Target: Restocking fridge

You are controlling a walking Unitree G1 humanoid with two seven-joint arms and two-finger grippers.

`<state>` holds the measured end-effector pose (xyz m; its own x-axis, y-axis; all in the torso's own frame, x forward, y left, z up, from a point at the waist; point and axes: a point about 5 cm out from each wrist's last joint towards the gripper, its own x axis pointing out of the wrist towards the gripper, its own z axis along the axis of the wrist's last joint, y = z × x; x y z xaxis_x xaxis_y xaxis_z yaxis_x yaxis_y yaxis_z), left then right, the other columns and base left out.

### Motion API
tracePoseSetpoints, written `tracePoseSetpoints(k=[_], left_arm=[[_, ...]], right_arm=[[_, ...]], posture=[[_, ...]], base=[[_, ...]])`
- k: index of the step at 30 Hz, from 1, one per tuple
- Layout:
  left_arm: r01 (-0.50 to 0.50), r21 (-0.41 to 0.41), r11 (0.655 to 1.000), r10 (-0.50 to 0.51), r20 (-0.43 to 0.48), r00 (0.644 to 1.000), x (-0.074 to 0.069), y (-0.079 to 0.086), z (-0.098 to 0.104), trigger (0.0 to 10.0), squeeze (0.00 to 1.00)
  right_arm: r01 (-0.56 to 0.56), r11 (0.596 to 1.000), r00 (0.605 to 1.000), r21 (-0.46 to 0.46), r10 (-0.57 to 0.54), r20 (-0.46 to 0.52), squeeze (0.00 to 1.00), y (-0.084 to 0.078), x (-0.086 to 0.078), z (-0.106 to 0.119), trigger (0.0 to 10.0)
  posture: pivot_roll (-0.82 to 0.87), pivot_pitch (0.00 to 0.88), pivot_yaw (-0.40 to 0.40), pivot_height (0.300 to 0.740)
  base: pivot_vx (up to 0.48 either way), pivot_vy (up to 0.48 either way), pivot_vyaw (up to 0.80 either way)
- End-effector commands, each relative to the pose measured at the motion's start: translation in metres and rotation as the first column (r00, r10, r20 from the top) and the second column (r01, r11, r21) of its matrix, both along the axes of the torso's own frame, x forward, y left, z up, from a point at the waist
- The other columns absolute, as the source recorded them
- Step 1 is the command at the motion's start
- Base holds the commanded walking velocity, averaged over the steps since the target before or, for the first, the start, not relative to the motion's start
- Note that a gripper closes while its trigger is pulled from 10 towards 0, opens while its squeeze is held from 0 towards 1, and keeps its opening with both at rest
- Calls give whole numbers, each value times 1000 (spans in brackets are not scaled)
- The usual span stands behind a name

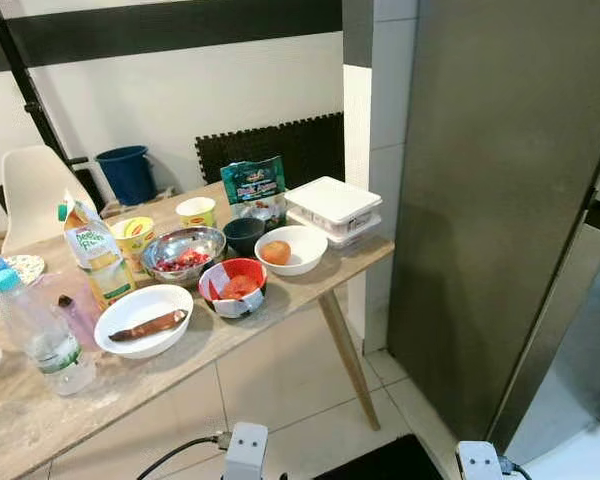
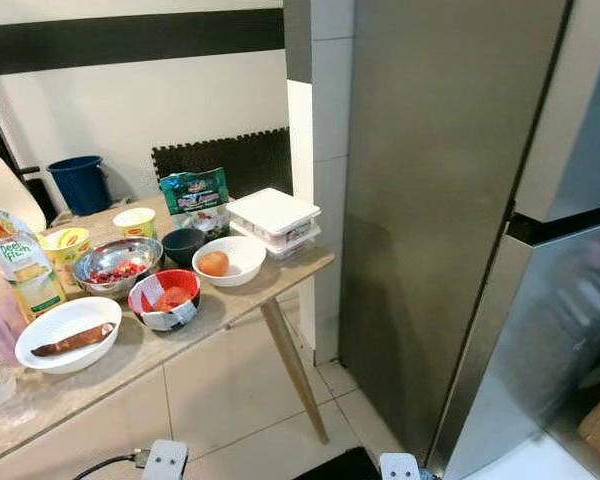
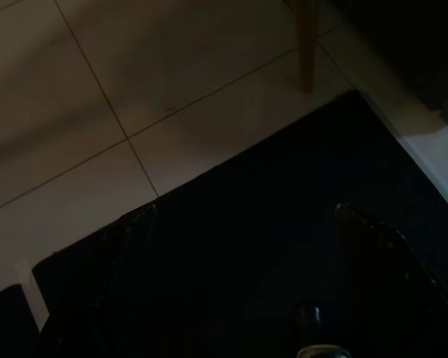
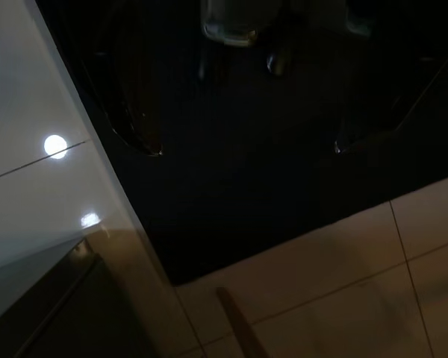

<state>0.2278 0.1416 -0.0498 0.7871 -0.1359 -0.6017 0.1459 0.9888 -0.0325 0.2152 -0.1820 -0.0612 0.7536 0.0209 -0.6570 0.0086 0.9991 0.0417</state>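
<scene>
The tall grey fridge [image 1: 500,200] stands shut on the right. Beside it, a wooden table [image 1: 180,370] carries food: stacked white lidded containers [image 1: 332,205], a white bowl with an orange item [image 1: 290,250], a red bowl [image 1: 232,285], a steel bowl [image 1: 183,255], a white bowl with a brown piece [image 1: 143,320], a juice carton [image 1: 95,255], a water bottle [image 1: 40,340] and a green packet [image 1: 253,190]. Both arms hang low over a black floor mat. My left gripper [image 3: 231,212] and right gripper [image 4: 246,149] are open and hold nothing.
A slanted table leg [image 1: 350,360] stands between the table and the fridge. A blue bucket [image 1: 128,173], a white chair [image 1: 35,195] and black foam tiles [image 1: 280,145] sit behind the table. The black mat [image 1: 380,462] lies on the tiled floor at my feet.
</scene>
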Motion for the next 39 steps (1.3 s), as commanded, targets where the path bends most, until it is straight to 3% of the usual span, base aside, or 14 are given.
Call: tracePoseSetpoints(k=[1, 5, 16, 21, 25, 39], left_arm=[[11, 8, 1000, -11, -24, 1000, -4, 1, -3, 10000, 0], [16, 15, 1000, -16, -35, 999, -4, 0, -4, 10000, 0], [-24, 23, 999, 24, -12, 1000, -1, 3, -1, 10000, 0], [-48, 22, 999, 48, -5, 999, -3, 8, -1, 10000, 0], [-53, 21, 998, 53, -7, 999, -5, 9, -2, 10000, 0], [-60, 12, 998, 60, -13, 998, -8, 11, -4, 10000, 0]], right_arm=[[12, 1000, 1000, 0, -12, -6, 0, -2, -3, -1, 10000], [17, 1000, 1000, -1, -17, -8, 0, -3, -4, -2, 10000], [22, 1000, 1000, -6, -22, -3, 0, -7, -3, -1, 10000], [-59, 998, 998, 7, 58, 33, 0, 3, 4, 4, 10000], [-112, 994, 993, 13, 111, 30, 0, 8, 4, 4, 10000], [-121, 991, 993, 60, 120, 14, 0, 8, 2, 2, 10000]], posture=[[-19, 32, 81, 740], [-25, 32, 83, 740], [-24, 32, 84, 740], [-18, 31, 80, 740], [-16, 26, 77, 740], [-23, 14, 61, 740]], base=[[0, -480, 0], [0, -454, 0], [0, 0, 0], [0, 0, 0], [0, 0, 800], [0, 0, 800]])
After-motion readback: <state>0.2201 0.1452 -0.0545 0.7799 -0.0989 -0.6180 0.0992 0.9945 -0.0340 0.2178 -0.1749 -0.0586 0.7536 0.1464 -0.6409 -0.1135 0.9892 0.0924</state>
